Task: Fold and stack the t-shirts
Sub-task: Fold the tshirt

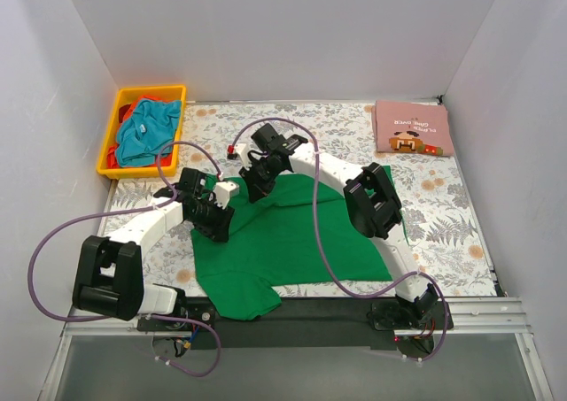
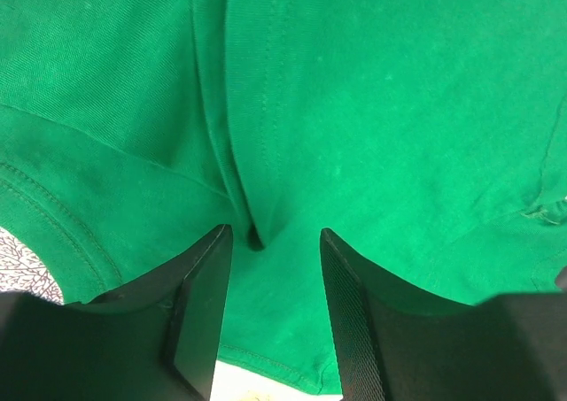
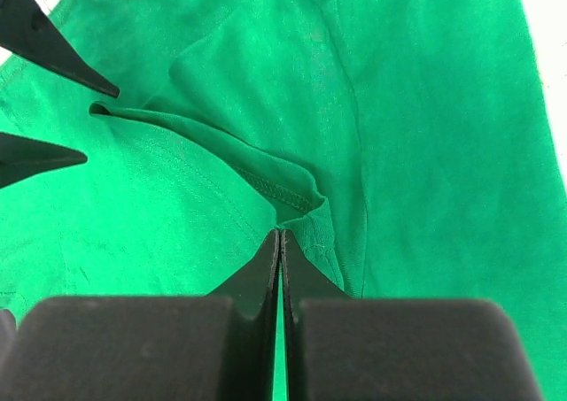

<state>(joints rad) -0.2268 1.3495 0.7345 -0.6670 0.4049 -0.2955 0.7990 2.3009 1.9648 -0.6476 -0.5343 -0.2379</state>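
Observation:
A large bright green t-shirt lies spread on the floral table cover, partly folded with creases. My left gripper hangs at its left side, open, its jaws straddling a raised fold of the green cloth. My right gripper is at the shirt's far left corner, shut on a stitched edge of the green t-shirt. The left fingers show at the top left of the right wrist view. A pink t-shirt with a cartoon face lies folded at the far right.
A yellow bin at the far left holds a teal t-shirt over a red one. White walls close in the table on three sides. The arm bases and cables sit along the near edge.

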